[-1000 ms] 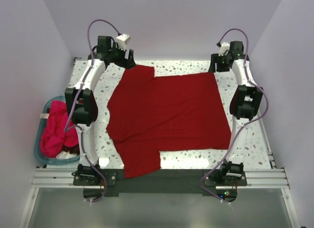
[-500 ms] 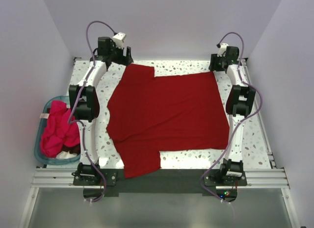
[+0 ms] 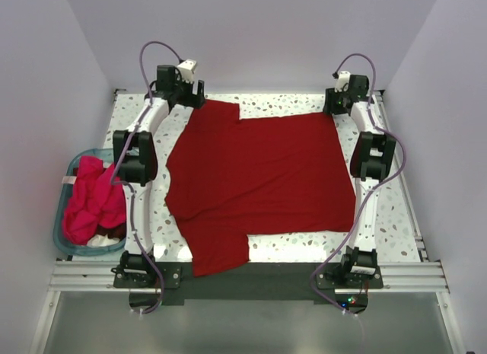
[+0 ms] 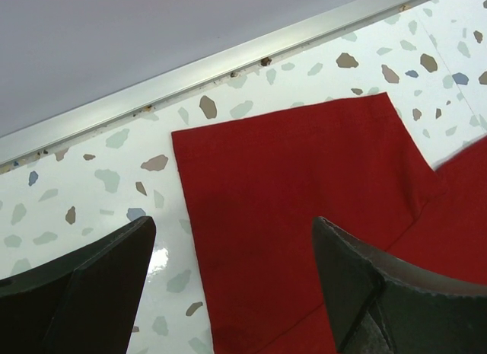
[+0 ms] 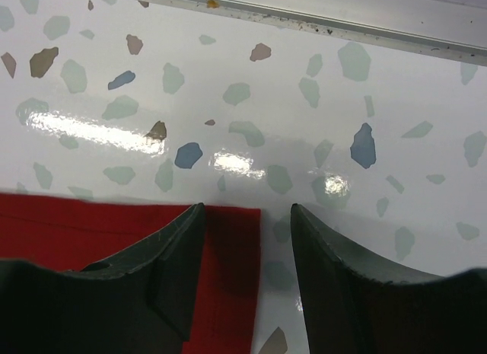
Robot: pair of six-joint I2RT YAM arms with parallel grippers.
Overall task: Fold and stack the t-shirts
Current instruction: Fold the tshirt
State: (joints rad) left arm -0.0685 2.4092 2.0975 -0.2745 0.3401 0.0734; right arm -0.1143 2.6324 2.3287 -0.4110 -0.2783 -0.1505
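A deep crimson t-shirt (image 3: 259,179) lies spread flat on the speckled table (image 3: 380,232); one sleeve hangs over the near edge. My left gripper (image 3: 192,100) is open above the far-left sleeve (image 4: 289,186), its fingers (image 4: 99,278) straddling the sleeve's left edge. My right gripper (image 3: 332,104) is open over the shirt's far-right corner (image 5: 236,240), one finger (image 5: 152,270) over the cloth, the other over bare table. Brighter pinkish-red shirts (image 3: 87,202) are piled in the basket at the left.
A teal plastic basket (image 3: 59,232) sits off the table's left side. A metal rail (image 4: 228,61) runs along the far edge below the back wall. Side walls close in left and right.
Both grippers have come down closer to the table. The shirt has not moved.
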